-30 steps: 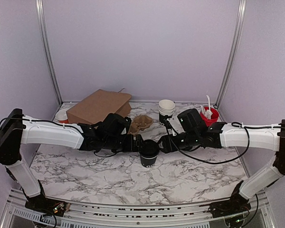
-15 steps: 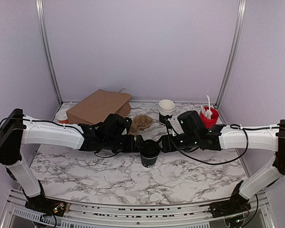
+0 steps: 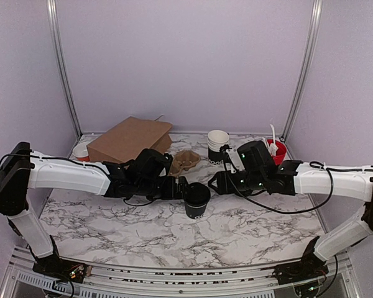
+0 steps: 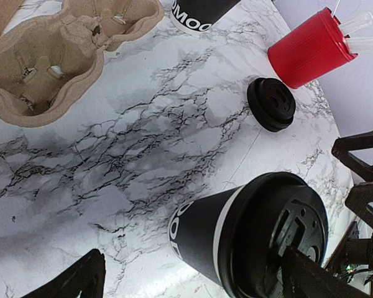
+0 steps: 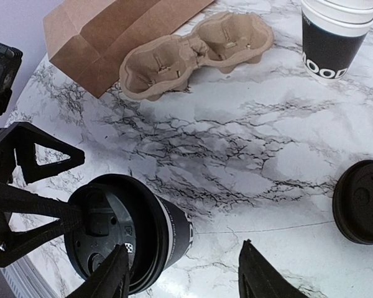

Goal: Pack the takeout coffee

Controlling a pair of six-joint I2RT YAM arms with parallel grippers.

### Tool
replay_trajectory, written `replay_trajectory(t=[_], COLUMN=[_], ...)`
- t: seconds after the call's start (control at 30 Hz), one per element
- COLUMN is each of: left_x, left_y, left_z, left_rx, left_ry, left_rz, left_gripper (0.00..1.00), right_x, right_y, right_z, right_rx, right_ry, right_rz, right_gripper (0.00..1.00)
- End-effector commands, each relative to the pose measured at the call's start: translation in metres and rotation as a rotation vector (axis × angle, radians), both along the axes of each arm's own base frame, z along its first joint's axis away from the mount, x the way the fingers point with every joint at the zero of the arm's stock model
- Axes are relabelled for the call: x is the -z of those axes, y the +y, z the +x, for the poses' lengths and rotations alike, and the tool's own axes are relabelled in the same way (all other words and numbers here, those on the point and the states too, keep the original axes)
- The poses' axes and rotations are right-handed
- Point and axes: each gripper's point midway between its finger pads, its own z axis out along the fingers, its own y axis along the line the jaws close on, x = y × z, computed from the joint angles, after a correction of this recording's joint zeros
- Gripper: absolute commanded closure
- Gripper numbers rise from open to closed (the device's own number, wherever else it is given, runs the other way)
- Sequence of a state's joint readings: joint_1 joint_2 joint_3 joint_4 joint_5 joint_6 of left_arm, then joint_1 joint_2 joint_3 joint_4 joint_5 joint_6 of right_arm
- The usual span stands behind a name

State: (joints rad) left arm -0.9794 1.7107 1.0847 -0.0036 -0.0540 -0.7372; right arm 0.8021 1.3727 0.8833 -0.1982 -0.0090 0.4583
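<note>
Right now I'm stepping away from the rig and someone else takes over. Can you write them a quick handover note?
Left gripper: open, one finger at the lid of the coffee cup, not closed on it.
Right gripper: open, empty, beside the cup.
Cup: standing on the marble table, centre front.
Cardboard carrier: empty, behind the cup, next to the flat paper bag.
Done: lid is on.
Left: grip the cup and pack it, probably into the carrier.
</note>
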Motion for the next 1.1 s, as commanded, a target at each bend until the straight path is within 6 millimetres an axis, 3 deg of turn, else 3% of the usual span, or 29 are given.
replay_trajectory(t=[0.0, 0.2, 0.33, 0.53, 0.83, 0.9, 1.07], left_x=[0.01, 0.011, 0.01, 0.011, 0.009, 0.009, -0.004], left_y=[0.004, 0.003, 0.001, -0.002, -0.003, -0.004, -0.008], left_z=[-0.001, -0.001, 0.0, 0.0, 0.001, 0.001, 0.004], left_rx=[-0.001, 0.003, 0.007, 0.014, 0.022, 0.024, 0.032], left_ry=[0.006, 0.007, 0.003, 0.006, 0.001, 0.0, -0.023], left_rz=[0.041, 0.041, 0.045, 0.046, 0.044, 0.043, 0.032], left_gripper=[0.01, 0.01, 0.01, 0.01, 0.01, 0.01, 0.01], right_x=[-0.001, 0.058, 0.075, 0.052, -0.024, -0.032, -0.022], right_y=[0.002, -0.003, -0.008, -0.016, -0.001, 0.002, 0.005], right_z=[0.008, -0.009, -0.019, -0.014, 0.016, 0.023, 0.03], right_rx=[0.023, 0.014, 0.022, 0.053, 0.049, 0.05, 0.04], right_ry=[-0.001, 0.115, 0.15, 0.1, -0.07, -0.09, -0.075], right_rz=[-0.009, -0.056, -0.101, -0.112, -0.087, -0.094, -0.116], right_gripper=[0.43, 0.44, 0.47, 0.46, 0.46, 0.46, 0.45])
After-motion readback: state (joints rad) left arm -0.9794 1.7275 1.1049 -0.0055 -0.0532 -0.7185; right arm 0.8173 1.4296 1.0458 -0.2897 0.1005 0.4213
